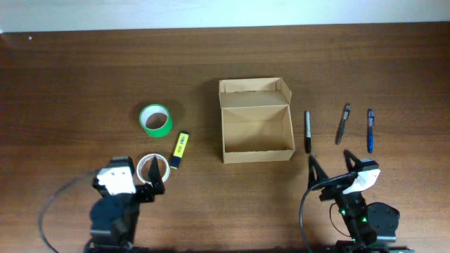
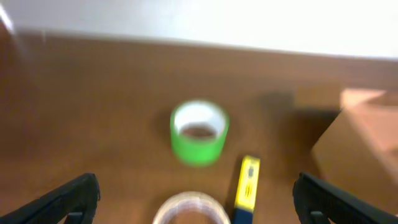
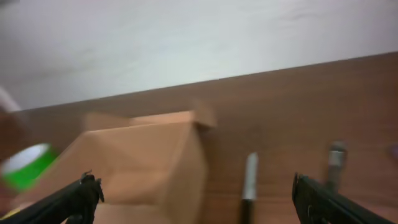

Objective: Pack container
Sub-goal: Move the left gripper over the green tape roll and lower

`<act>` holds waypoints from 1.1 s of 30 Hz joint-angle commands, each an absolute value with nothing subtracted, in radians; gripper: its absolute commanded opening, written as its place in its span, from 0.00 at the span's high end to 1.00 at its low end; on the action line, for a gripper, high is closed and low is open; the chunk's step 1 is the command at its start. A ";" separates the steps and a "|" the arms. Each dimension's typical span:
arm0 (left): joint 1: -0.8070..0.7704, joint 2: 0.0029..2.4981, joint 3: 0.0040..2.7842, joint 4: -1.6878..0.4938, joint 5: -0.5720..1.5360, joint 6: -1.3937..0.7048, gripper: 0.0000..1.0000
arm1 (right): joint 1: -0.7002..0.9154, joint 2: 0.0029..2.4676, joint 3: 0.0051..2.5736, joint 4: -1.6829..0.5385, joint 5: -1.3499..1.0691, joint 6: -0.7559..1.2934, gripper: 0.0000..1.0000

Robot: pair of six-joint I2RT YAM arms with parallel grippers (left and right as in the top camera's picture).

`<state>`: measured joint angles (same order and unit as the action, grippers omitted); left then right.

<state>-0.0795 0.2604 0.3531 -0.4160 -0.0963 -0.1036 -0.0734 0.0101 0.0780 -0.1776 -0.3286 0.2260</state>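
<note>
Container [image 1: 256, 130] stands open, flap seemingly back; left gripper [image 2: 196, 186] and right gripper [image 3: 196, 185] both released.

A dark brown wood-grain table [image 1: 70, 70] fills nearly the whole overhead view, its surface matte with a faint even sheen. Along its far edge runs a pale, off-white wall [image 1: 211, 13], plain and unmarked; both wrist views show it rising behind the table as a bright blurred band. The light is soft and casts only short shadows.
</note>
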 commanded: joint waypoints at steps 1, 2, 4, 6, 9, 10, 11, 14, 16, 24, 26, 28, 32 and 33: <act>-0.084 0.382 0.502 -0.412 -0.050 -0.025 0.00 | -0.079 0.009 0.167 -0.175 -0.522 0.252 0.01; -0.085 0.423 0.542 -0.413 -0.047 -0.025 0.00 | -0.079 0.009 0.191 -0.174 -0.547 0.253 0.01; -0.090 0.513 0.636 -0.414 -0.036 -0.025 0.00 | -0.079 0.009 0.243 -0.150 -0.594 0.252 0.01; -0.104 0.597 0.734 -0.421 -0.020 -0.025 0.00 | -0.079 0.009 0.295 -0.118 -0.617 0.253 0.01; -0.139 0.722 0.896 -0.459 0.001 -0.025 0.00 | -0.079 0.009 0.390 -0.099 -0.625 0.253 0.01; -0.156 0.762 0.950 -0.480 0.002 -0.025 0.00 | -0.079 0.009 0.419 -0.099 -0.625 0.253 0.01; -0.173 0.797 1.001 -0.503 0.002 -0.025 0.00 | -0.079 0.009 0.448 -0.096 -0.625 0.252 0.01; -0.219 0.869 1.106 -0.528 0.025 -0.025 0.01 | -0.079 0.010 0.511 -0.062 -0.624 0.253 0.01; -0.246 0.900 1.153 -0.527 0.045 -0.025 0.00 | -0.079 0.014 0.533 -0.038 -0.624 0.253 0.01; -0.273 1.018 1.275 -0.607 0.025 0.044 0.00 | -0.079 0.265 0.669 -0.041 -0.691 0.252 0.01; -0.273 1.065 1.332 -0.660 0.010 0.048 0.00 | -0.079 0.376 0.740 -0.054 -0.731 0.252 0.01; -0.273 1.116 1.402 -0.715 -0.018 0.062 0.01 | -0.079 0.494 0.831 -0.095 -0.776 0.244 0.01; -0.273 1.215 1.558 -0.802 -0.086 0.085 0.00 | -0.080 0.745 1.057 -0.273 -0.805 0.241 0.01; -0.273 1.241 1.597 -0.818 -0.101 0.084 0.01 | -0.080 0.802 1.114 -0.325 -0.805 0.239 0.01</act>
<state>-0.2676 1.1919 1.4967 -0.7956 -0.0349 0.0505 -0.0734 0.6907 0.9981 -0.2768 -0.7540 0.2451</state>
